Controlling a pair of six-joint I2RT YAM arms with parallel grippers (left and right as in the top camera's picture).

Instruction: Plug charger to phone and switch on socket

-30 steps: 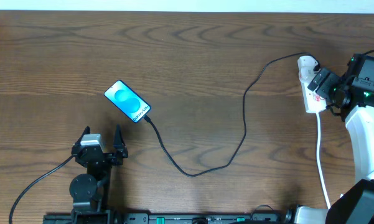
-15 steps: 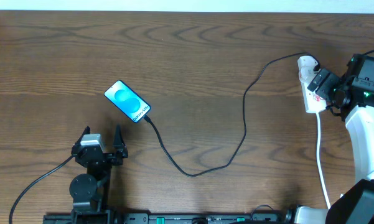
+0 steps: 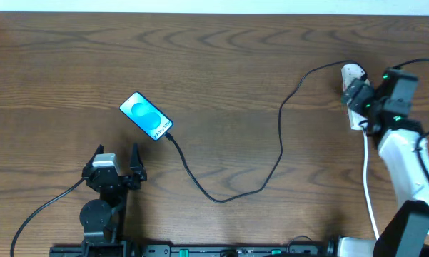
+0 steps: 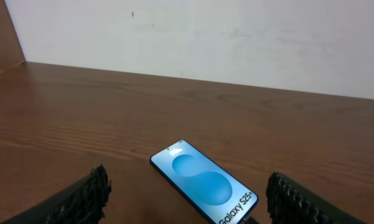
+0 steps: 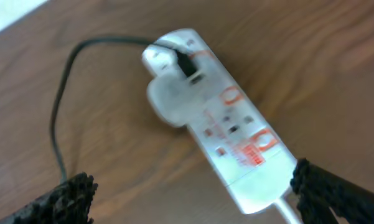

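**Operator:** Describe the surface and the room.

**Technician:** The counter (image 3: 221, 64) is dark brown wood-grain laminate. A plain white wall (image 4: 236, 37) runs along its far edge.

**Operator:** Where are the task items?

**Technician:** The phone (image 3: 145, 116), a flat glossy rectangle with a blue screen, lies left of centre, angled. The charger (image 3: 280, 143), a thin black cable, meets its near short edge and curves across to the socket (image 5: 236, 134). That is a narrow white plastic strip with red markings, near the right edge.

**Operator:** What is the hand status?

**Technician:** The left hand (image 3: 116, 151) is spread and empty, near the front edge. The right hand (image 3: 357, 98) hovers over the socket with its ribbed black fingers (image 5: 62, 199) wide apart, gripping nothing.
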